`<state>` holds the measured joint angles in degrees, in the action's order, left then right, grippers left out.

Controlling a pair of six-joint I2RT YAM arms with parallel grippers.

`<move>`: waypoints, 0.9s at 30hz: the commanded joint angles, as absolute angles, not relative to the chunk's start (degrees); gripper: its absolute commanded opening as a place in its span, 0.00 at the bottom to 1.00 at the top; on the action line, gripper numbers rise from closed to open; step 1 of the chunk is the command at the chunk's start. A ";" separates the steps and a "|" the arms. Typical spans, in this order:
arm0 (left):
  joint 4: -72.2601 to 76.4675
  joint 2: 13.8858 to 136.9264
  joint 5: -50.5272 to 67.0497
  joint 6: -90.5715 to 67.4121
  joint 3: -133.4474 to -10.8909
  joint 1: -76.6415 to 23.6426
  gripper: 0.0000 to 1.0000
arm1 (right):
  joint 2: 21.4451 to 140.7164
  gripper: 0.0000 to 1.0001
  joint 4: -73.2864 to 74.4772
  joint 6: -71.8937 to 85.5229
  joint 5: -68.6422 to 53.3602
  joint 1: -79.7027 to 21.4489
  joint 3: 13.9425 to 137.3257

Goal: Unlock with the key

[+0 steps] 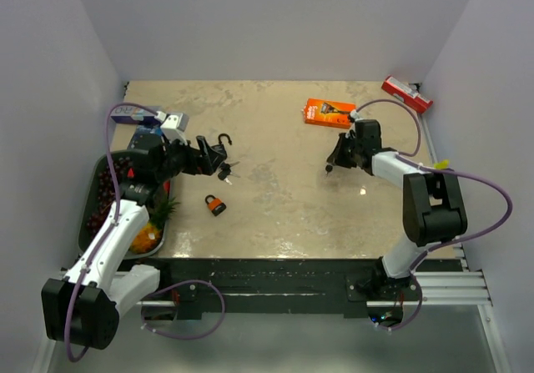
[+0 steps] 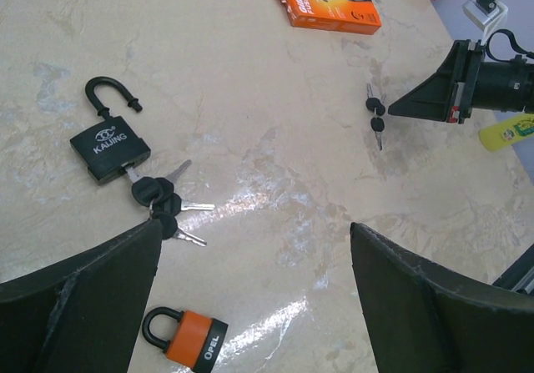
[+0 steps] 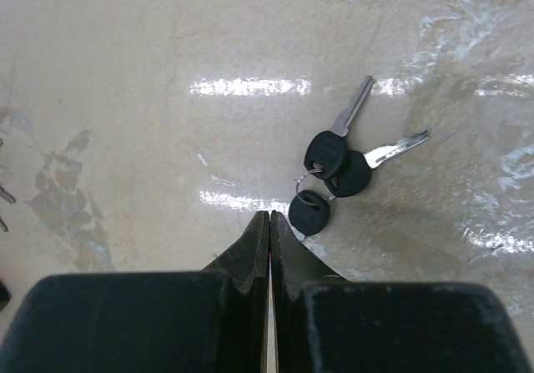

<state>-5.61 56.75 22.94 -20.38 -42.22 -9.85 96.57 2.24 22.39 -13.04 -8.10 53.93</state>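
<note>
Top external has the tray of fruit (image 1: 85, 223) far left, no part in this job. Left gripper (image 2: 256, 227) is wide open w/ nothing between its fingers, hovering near the black padlock (image 2: 108, 143), whose shackle is already swung open & which has its own keys (image 2: 163, 198) at its base. Nearer the arms lies the orange padlock (image 2: 188, 340), shackle shut, so prob the one to unlock. Risk 1: left arm takes the black lock instead, since it's closer to the jaws. Risk 2: orange lock is small & flat on the glossy table (image 1: 275, 214), so it could slide or spin under a key push unless pinned firmly. Further right, well apart from both locks, the key bunch (image 3: 334, 173) lies flat, just beside the tips of the right gripper (image 3: 269, 219), which is fully closed on nothing. Right wrist view shows the keys ahead & off to one side, not between the tips. Risk 3: a lift now comes up empty, or the closed tips shove the bunch away. Even once gripped, three keys on one ring could mean wrong key or a crooked hold, jamming at the keyhole
</note>
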 commanded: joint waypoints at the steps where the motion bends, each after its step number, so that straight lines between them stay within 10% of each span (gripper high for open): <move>1: -1.49 57.83 26.19 -20.39 -41.40 -9.49 0.98 | 94.31 0.00 0.26 22.59 -14.78 -9.40 53.09; 13: -1.32 59.06 27.42 -20.74 -41.40 -9.49 0.98 | 96.33 0.34 3.25 25.92 -4.75 -9.49 56.86; 27: -1.32 59.06 27.77 -20.74 -41.48 -9.49 0.98 | 102.12 0.45 2.99 25.14 -0.96 -9.40 60.73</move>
